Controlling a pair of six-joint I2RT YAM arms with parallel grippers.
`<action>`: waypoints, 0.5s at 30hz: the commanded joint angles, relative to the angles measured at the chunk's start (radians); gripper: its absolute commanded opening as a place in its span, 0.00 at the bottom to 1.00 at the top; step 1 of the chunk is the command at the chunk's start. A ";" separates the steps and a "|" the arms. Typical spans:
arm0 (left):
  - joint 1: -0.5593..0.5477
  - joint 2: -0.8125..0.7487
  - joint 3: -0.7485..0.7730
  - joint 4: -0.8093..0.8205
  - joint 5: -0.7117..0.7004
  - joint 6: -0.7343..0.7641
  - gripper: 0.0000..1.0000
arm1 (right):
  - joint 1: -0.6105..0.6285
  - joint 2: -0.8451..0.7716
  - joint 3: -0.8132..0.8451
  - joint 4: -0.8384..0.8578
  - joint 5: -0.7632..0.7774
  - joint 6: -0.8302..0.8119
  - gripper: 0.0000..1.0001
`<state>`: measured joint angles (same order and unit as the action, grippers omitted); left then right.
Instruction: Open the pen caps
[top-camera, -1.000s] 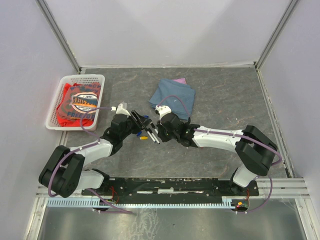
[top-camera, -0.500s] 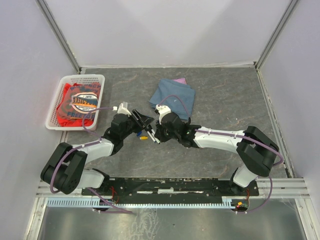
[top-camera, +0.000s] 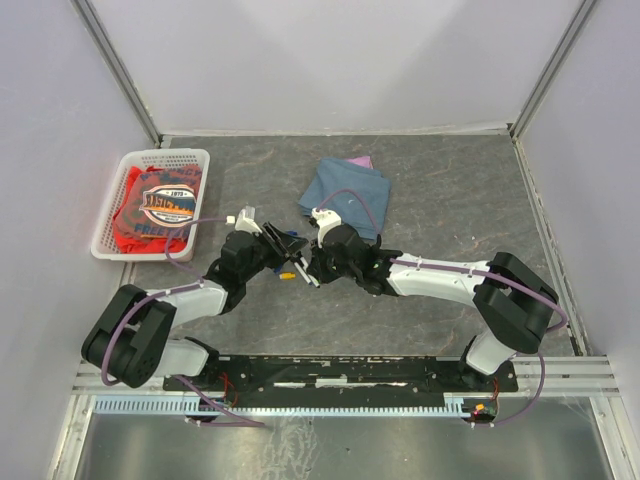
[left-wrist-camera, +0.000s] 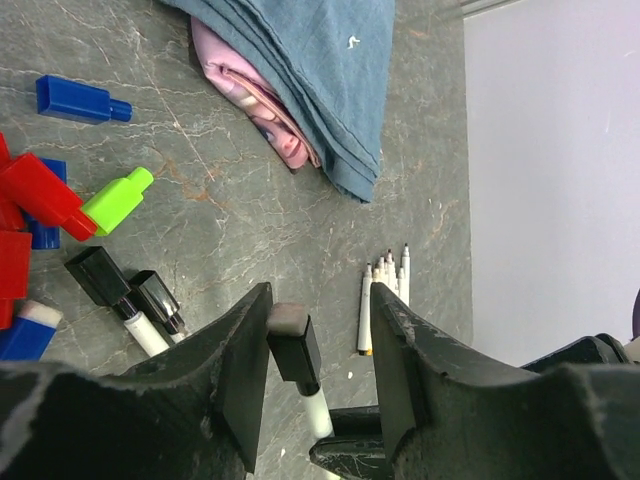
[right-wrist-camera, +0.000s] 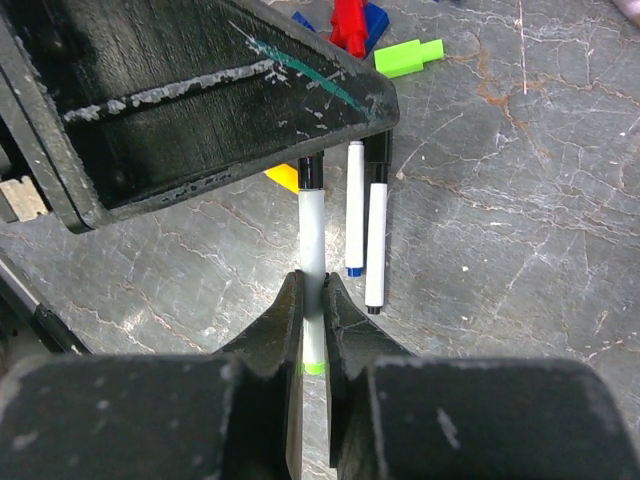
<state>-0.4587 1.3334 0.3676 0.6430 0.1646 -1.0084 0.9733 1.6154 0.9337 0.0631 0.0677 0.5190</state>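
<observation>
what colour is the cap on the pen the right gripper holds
Black. The cap on the pen shows best in the left wrist view.

Red caps (left-wrist-camera: 40, 195) cut by left edge; pink cloth (left-wrist-camera: 255, 95) mostly under blue cloth (left-wrist-camera: 320, 70)

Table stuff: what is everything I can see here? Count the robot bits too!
table: one, grey, under everything
basket: one, white, left side, red cloth inside
blue cloth: one, folded, far middle, over a pink cloth
loose caps: several, red, blue, green, scattered mid-table
held pen: one, white with black cap, middle of table
lying pens: two, white, beside the held pen
bare pens: small bunch, white, near a wall
left gripper: one, black, open around the black cap
right gripper: one, black, shut on the held pen
</observation>
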 joint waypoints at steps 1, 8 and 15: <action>-0.004 0.014 -0.013 0.090 0.024 -0.047 0.49 | 0.005 -0.032 -0.002 0.060 -0.005 0.003 0.01; -0.005 0.024 -0.024 0.117 0.030 -0.057 0.37 | 0.004 -0.026 -0.007 0.063 -0.004 0.003 0.01; -0.004 0.025 -0.031 0.133 0.030 -0.059 0.20 | 0.001 -0.027 -0.013 0.064 0.003 0.003 0.01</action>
<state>-0.4587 1.3552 0.3408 0.6983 0.1719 -1.0256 0.9733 1.6154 0.9249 0.0799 0.0669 0.5194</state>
